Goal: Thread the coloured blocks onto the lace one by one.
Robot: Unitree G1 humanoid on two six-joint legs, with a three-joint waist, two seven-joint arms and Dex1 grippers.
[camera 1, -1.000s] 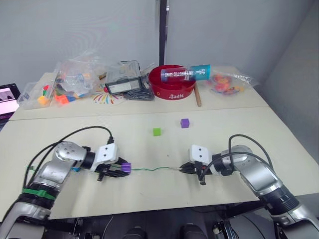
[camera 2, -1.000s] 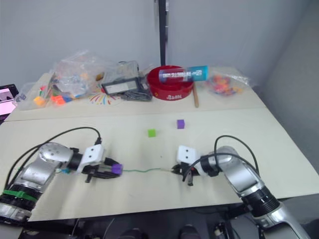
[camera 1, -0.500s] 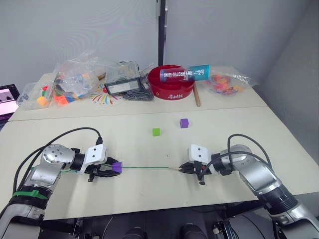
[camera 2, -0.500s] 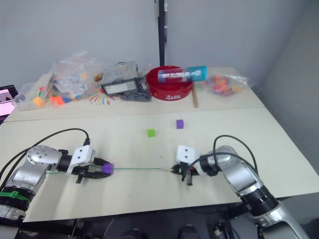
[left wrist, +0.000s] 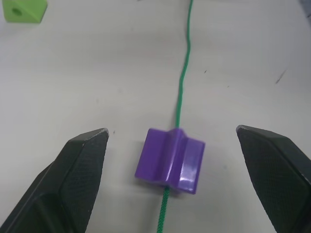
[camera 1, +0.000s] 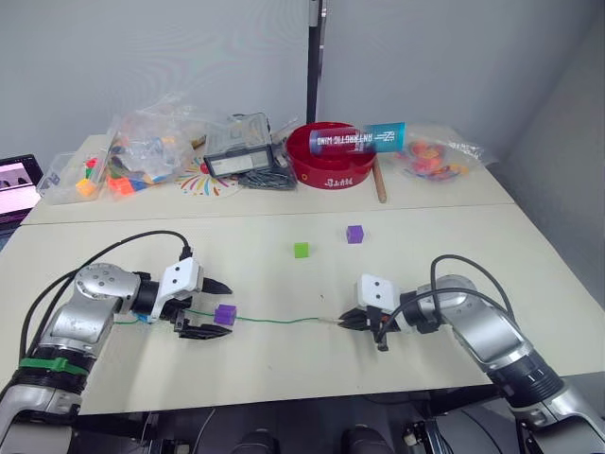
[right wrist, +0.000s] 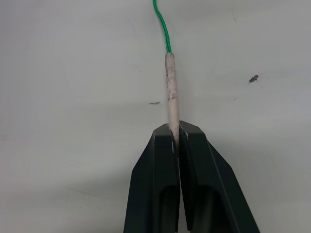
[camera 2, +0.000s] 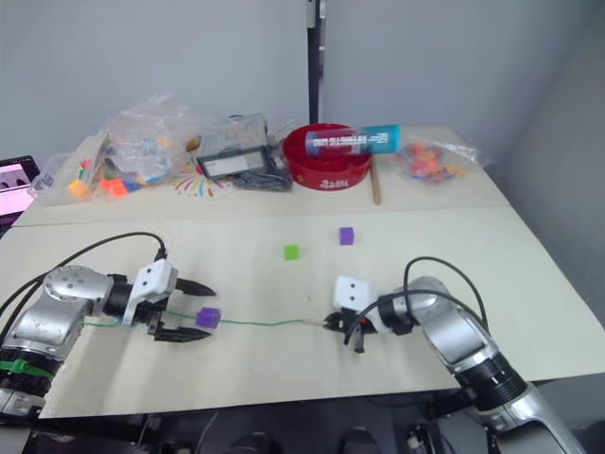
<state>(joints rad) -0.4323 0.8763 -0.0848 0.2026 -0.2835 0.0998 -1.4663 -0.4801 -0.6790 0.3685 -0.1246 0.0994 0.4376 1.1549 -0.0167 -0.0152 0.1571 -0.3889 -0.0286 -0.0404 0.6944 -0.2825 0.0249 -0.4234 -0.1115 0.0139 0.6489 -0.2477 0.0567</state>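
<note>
On the left of the table (camera 1: 284,369), the left gripper (camera 1: 210,309) is moving with its fingers spread wide apart, one on each side of a purple block (left wrist: 170,160) that already sits on the lace (camera 1: 279,322). The fingers touch neither the block nor the cord. From the block the green lace runs across the tabletop toward the right, lying flat with a slight wave.

Further back, near the middle of the table, a light green block (camera 1: 301,250) and a second purple block (camera 1: 354,234) lie loose, a little apart from each other and well clear of the lace. These look like the next ones to thread.

On the right, the right gripper (right wrist: 176,133) has its fingers pressed together on the lace's pale stiff tip (right wrist: 170,87), which sticks out straight in front of them.

The threaded block seems to have been slid down and let go, so the step in hand is likely fetching the next block. To do it well, the left gripper should lift straight up before it travels, so that a finger does not drag the cord or knock the threaded block. It should take the light green block by two flat sides, leaving the holed faces free and turned toward the tip. The right gripper should keep the tip steady and level, with enough of it showing to enter the hole.
</note>
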